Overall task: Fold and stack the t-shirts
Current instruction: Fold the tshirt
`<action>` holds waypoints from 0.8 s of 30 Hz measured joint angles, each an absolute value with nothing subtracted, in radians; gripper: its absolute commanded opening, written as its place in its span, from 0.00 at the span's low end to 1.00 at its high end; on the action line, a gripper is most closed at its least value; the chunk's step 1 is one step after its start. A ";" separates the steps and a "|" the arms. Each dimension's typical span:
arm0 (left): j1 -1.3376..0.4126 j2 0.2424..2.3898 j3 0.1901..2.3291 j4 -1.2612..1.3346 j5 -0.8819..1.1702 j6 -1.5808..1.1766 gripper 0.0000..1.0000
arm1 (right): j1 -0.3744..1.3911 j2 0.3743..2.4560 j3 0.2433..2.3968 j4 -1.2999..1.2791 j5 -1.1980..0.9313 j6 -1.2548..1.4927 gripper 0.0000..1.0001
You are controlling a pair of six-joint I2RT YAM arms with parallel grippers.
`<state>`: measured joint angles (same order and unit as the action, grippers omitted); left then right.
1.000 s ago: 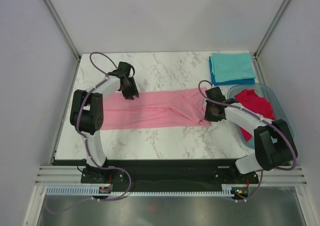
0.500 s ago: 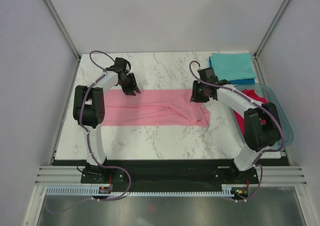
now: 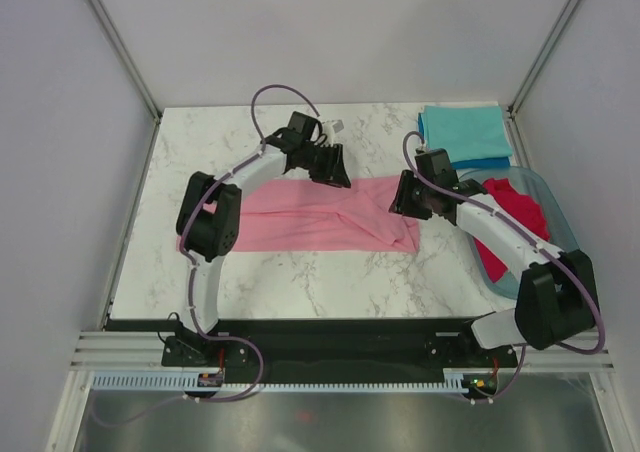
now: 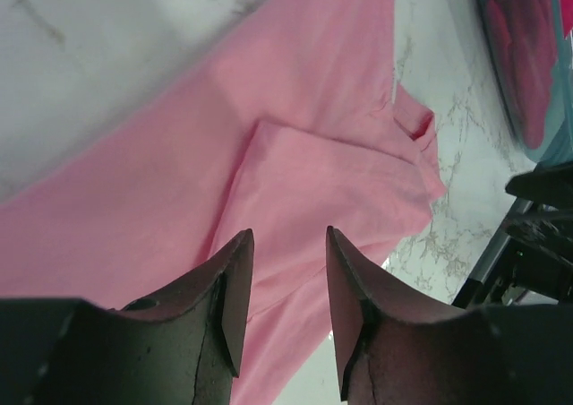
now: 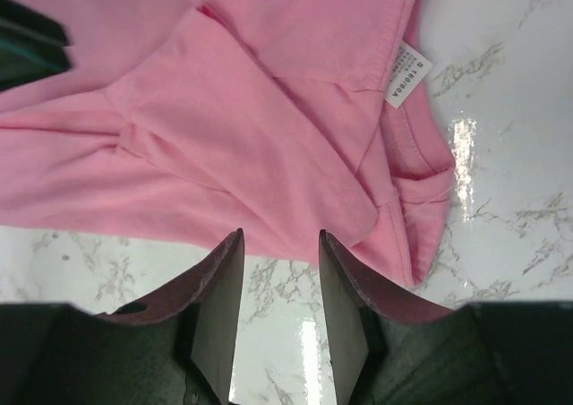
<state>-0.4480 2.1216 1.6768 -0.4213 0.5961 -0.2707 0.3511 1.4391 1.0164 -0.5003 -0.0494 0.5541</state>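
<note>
The white marbled worktop is closed in by pale walls on three sides. At its 3 o'clock edge a clear bluish tub is set, and a crimson t-shirt is heaped inside it, partly crossed by the right arm. In the far corner, at about 1 o'clock, a folded teal t-shirt is stacked on a blue t-shirt, of which only a narrow border is seen. Both are kept close to the pink t-shirt, which is spread flat as a long band across the middle of the worktop, from 9 o'clock towards 3 o'clock.

The left hand is held over the band's 12 o'clock edge, near its middle. The left arm is arched over the 9 o'clock end of the cloth, and part of it is hidden there. The right hand is placed at the band's 3 o'clock end, between shirt and tub.

From above, the fingers cannot be judged. In the wrist views both hands are seen released: the fingers are parted, nothing is pinched between them, and pink cloth is seen below the gap. In the right wrist view the neckline, a small white tag and a sleeve folded over the body are revealed. In the left wrist view the tub and its crimson cloth are caught at 1 o'clock.
</note>
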 measured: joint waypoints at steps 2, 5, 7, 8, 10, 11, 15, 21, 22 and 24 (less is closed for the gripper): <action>-0.483 2.159 1.710 -0.409 0.596 -0.262 0.47 | 0.351 1.390 1.001 -0.488 -0.069 0.553 0.50; -0.524 2.218 1.765 -0.403 0.579 -0.257 0.47 | 0.351 1.339 0.979 -0.475 -0.095 0.551 0.50; -0.538 2.255 1.801 -0.393 0.571 -0.257 0.46 | 0.351 1.323 0.962 -0.467 -0.109 0.550 0.50; -0.543 2.273 1.814 -0.388 0.565 -0.257 0.47 | 0.351 1.319 0.952 -0.466 -0.115 0.550 0.50; -0.546 2.298 1.826 -0.386 0.548 -0.256 0.47 | 0.351 1.316 0.933 -0.464 -0.120 0.550 0.50; -0.546 2.306 1.826 -0.387 0.539 -0.257 0.47 | 0.351 1.314 0.925 -0.464 -0.120 0.550 0.50; -0.546 2.323 1.826 -0.387 0.513 -0.255 0.47 | 0.351 1.302 0.896 -0.465 -0.115 0.550 0.50; -0.548 2.330 1.826 -0.386 0.502 -0.241 0.43 | 0.351 1.281 0.869 -0.462 -0.105 0.551 0.50; -0.548 2.331 1.826 -0.386 0.505 -0.240 0.43 | 0.351 1.281 0.865 -0.459 -0.104 0.552 0.50; -0.548 2.331 1.826 -0.385 0.518 -0.240 0.39 | 0.351 1.281 0.857 -0.456 -0.099 0.552 0.50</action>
<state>-0.5476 2.3310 1.8263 -0.3851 0.5179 -0.2398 0.3508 1.2812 0.8570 -0.4564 -0.0990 0.5522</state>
